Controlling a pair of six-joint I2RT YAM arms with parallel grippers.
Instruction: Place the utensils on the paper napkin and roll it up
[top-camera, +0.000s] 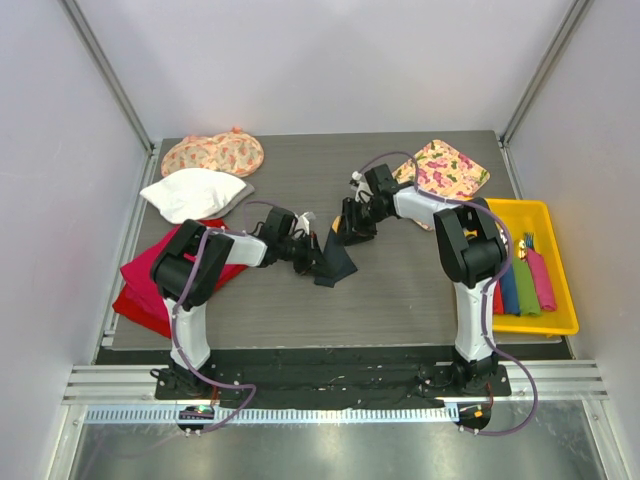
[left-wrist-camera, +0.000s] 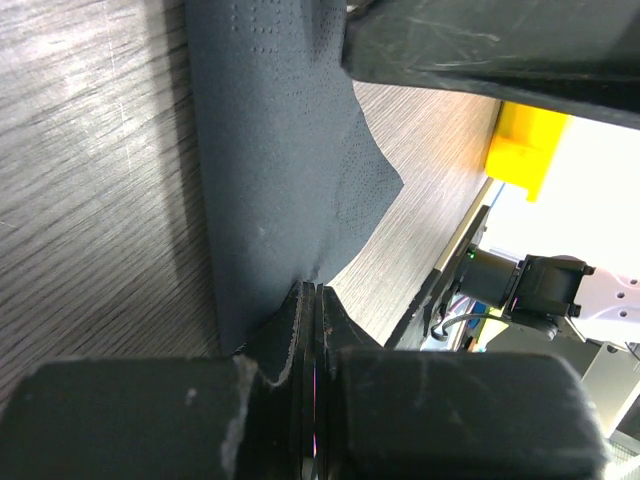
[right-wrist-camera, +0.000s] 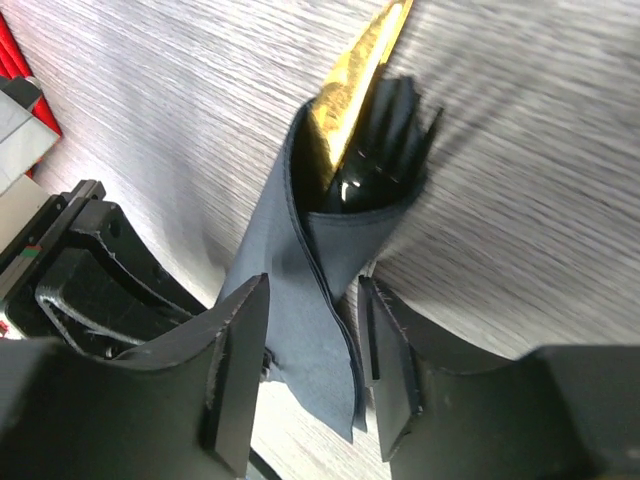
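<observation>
The dark paper napkin (top-camera: 338, 265) lies partly rolled at the table's middle, wrapped loosely round the utensils (top-camera: 336, 222). In the right wrist view a tan-orange piece (right-wrist-camera: 362, 70) and a glossy dark piece (right-wrist-camera: 385, 140) stick out of the napkin's (right-wrist-camera: 300, 300) far end. My right gripper (right-wrist-camera: 312, 290) is open and straddles the roll's near end, with a gap on each side. It sits at the roll's far end in the top view (top-camera: 350, 232). My left gripper (left-wrist-camera: 315, 290) is shut, its tips pinching the napkin's (left-wrist-camera: 285, 150) near edge; from above it (top-camera: 312, 255) is at the roll's left side.
A yellow tray (top-camera: 555, 322) with rolled coloured cloths stands at the right edge. A floral cloth (top-camera: 450, 168) lies behind the right arm. Another floral cloth (top-camera: 213, 153), a white cloth (top-camera: 195, 192) and a red cloth (top-camera: 140, 285) lie on the left side.
</observation>
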